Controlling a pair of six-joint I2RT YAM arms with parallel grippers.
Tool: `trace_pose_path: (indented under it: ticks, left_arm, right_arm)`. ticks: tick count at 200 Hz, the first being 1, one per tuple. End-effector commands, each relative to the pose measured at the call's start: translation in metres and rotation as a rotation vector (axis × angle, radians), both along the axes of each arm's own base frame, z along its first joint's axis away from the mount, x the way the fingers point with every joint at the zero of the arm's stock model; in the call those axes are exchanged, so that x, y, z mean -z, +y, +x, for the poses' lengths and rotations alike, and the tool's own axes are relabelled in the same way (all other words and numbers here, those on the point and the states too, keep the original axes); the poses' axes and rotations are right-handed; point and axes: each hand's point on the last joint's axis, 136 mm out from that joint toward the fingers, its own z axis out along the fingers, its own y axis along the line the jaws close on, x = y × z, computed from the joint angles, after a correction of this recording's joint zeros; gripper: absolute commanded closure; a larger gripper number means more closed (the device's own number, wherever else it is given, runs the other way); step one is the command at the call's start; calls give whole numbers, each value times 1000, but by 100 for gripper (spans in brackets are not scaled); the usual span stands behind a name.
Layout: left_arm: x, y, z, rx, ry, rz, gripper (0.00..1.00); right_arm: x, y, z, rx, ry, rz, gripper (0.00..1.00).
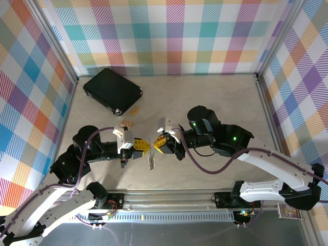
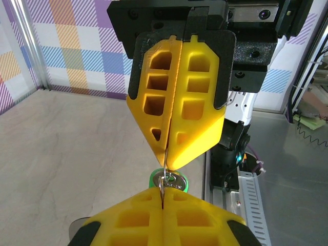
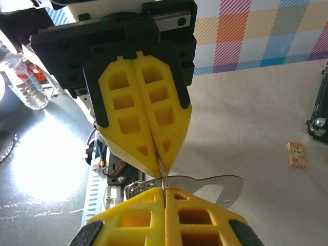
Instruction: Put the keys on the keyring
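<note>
So both arms meet nose to nose over the middle of the pale stone-look table [image 1: 205, 102], yellow fingertips almost touching. The left gripper [image 2: 163, 201] is clenched tight, no gap between its fingers, and it's pinching the thin silver wire keyring [image 2: 165, 171] right at the tip. The right gripper [image 3: 165, 197] is doing the same from the other side, clamped onto that wire too, so the ring is held up in the air between the two. A flat silver metal key [image 3: 220, 187] sticks out sideways just beside the right gripper's tips, and a key with a round green cap [image 2: 174, 180] sits just under the ring. From above, the bunch dangles below the two claws, off the table. Can't tell whether the silver key is actually threaded onto the wire. A black rectangular zip case [image 1: 113, 90] sits well back at the far left, with two small tan wooden blocks [image 1: 136, 109] near it.
</note>
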Motion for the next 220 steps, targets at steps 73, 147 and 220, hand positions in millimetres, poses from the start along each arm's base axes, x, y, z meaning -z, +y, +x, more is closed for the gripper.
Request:
trace_pose_path:
  ticks: [73,147,220]
  left_arm:
    - [-16,-2,-2,26,-31,-54,100]
    - [-16,-3,-2,30,-30,-56,100]
    - [-16,-3,-3,32,-29,-57,100]
  right_arm:
    - [-12,-3,-2,14,-14,41,100]
    - [-11,-2,-10,-29,3,45,100]
    - [-9,-3,-6,-8,-13,40,100]
